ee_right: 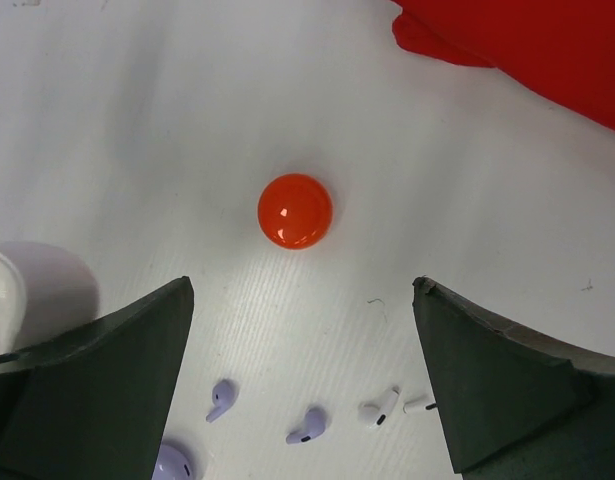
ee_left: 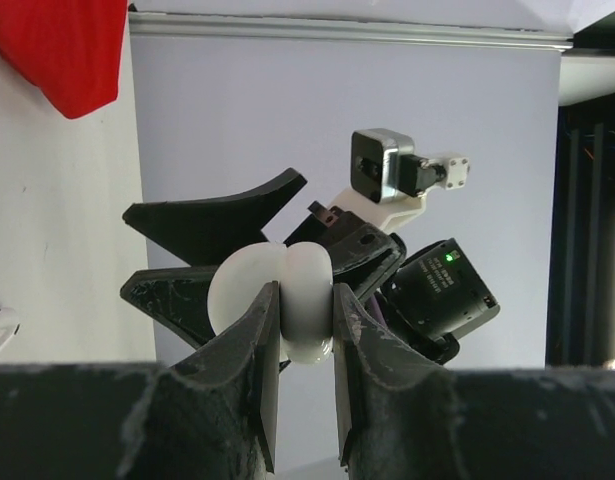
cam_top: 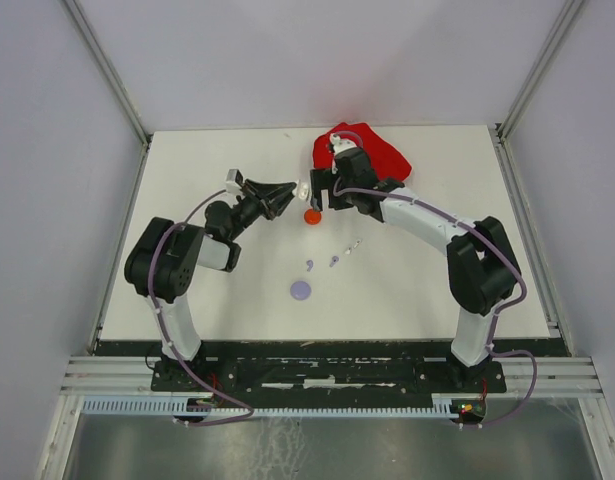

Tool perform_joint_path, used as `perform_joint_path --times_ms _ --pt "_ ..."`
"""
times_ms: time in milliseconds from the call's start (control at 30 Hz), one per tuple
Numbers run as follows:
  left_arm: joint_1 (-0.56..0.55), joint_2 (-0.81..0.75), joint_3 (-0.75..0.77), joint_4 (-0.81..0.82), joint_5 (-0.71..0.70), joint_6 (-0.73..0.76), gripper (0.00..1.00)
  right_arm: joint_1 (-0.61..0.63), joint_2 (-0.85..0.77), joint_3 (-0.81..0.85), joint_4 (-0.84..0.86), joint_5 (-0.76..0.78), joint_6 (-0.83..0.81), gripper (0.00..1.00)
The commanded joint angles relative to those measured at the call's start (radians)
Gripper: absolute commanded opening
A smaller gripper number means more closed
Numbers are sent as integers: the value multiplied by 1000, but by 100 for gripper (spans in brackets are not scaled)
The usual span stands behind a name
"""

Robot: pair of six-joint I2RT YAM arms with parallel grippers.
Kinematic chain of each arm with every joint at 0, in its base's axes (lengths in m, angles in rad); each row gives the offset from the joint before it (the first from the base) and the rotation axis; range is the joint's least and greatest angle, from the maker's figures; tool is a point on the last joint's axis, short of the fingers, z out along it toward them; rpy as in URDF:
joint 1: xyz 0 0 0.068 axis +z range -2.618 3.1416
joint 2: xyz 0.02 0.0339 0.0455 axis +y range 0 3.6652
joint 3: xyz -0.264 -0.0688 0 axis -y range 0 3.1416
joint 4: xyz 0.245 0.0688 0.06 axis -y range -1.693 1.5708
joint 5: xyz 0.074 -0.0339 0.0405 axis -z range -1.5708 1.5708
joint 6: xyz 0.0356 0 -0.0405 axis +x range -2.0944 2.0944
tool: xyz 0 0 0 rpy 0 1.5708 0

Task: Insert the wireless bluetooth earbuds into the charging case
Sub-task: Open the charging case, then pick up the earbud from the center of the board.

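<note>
While the left pincer [ee_left: 306, 312] grips one white case [ee_left: 243, 290], the right pincer [ee_right: 302, 290] gapes above one red case [ee_right: 295, 211] near four earbuds [ee_right: 307, 426].

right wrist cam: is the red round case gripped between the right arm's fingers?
No. The red round case sits on the white table, clear of both wide-spread fingers of the right gripper.

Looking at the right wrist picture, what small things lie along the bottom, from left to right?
Round lilac plastic case → small lilac stemmed earbud → second lilac earbud → white stemmed earbud → second white earbud.
</note>
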Motion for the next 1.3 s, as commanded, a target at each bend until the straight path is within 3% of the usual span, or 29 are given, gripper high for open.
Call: perform_joint_path --times_ms 0,133,400,800,1267 --pt "46 -9 -3 116 -28 -50 3 -27 -100 -52 15 63 13 99" --pt "93 -30 -23 100 -17 -28 3 -34 -166 -107 -72 105 -24 99" --pt "99 -57 -82 86 16 14 3 -34 -148 -119 -322 132 -67 95" --pt "100 -48 -86 85 39 23 3 -31 -105 -167 -333 123 -24 70" --pt "101 -29 -111 141 41 -1 3 -34 14 -129 -253 41 169 68"
